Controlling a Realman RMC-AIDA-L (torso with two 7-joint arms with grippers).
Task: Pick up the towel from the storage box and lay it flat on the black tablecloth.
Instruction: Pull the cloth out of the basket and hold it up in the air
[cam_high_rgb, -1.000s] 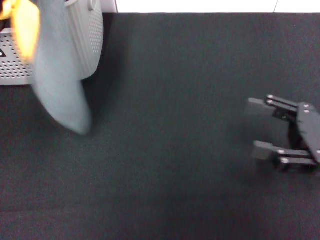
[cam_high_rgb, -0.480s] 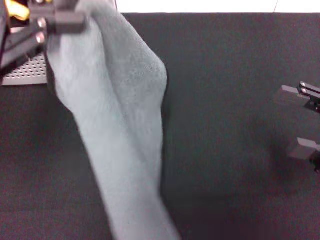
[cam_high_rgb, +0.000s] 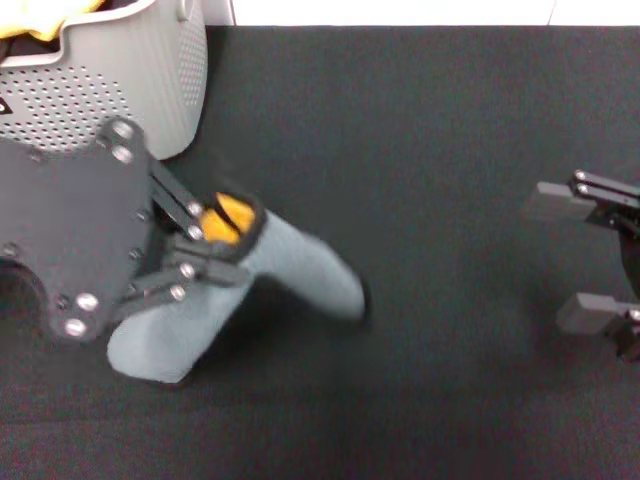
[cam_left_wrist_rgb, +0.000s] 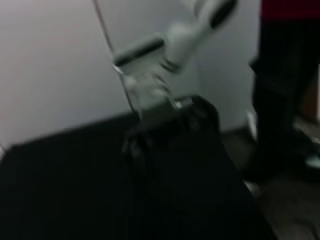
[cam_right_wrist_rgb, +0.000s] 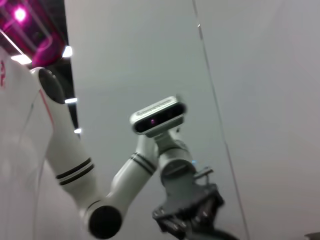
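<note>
Half done: the towel (cam_high_rgb: 290, 265) is out of the storage box (cam_high_rgb: 110, 85) but is not yet spread.
Towel: bunched and folded, grey side out with yellow showing at the grip, held over the black tablecloth (cam_high_rgb: 420, 150) near the surface's left edge, just in front of the box.
Left gripper (cam_high_rgb: 205, 245): jaws clamped on the towel's upper fold, well above the cloth.
Right gripper (cam_high_rgb: 585, 255): jaws apart and holding nothing, at the right edge, well apart from the towel.
Left to do: the towel must be opened out, laid flat and released.
</note>
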